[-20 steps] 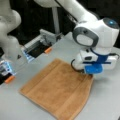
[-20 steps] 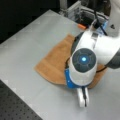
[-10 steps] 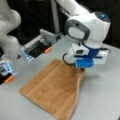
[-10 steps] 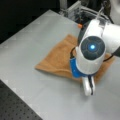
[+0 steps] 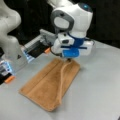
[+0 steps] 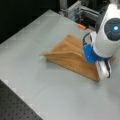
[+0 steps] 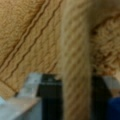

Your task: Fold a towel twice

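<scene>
Orange-brown terry towel [image 5: 47, 87], laid on grey table [image 5: 100, 95], first fold apparently under way: one edge raised off the cloth and draped back, second fold not yet made. Gripper [image 5: 68, 59] poised over towel's far corner, fingers seemingly closed on the lifted edge [image 7: 75, 62]. Dark backdrop behind towel

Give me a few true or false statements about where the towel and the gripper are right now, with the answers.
1. The gripper holds an edge of the towel lifted off the table. True.
2. The towel hangs wholly in the air. False: most of it lies on the table.
3. The towel is blue. False: it is orange-brown.
4. In the wrist view, a strip of towel runs up between the fingers. True.
5. In a front view, a small orange piece lies beyond the towel. True.
</scene>
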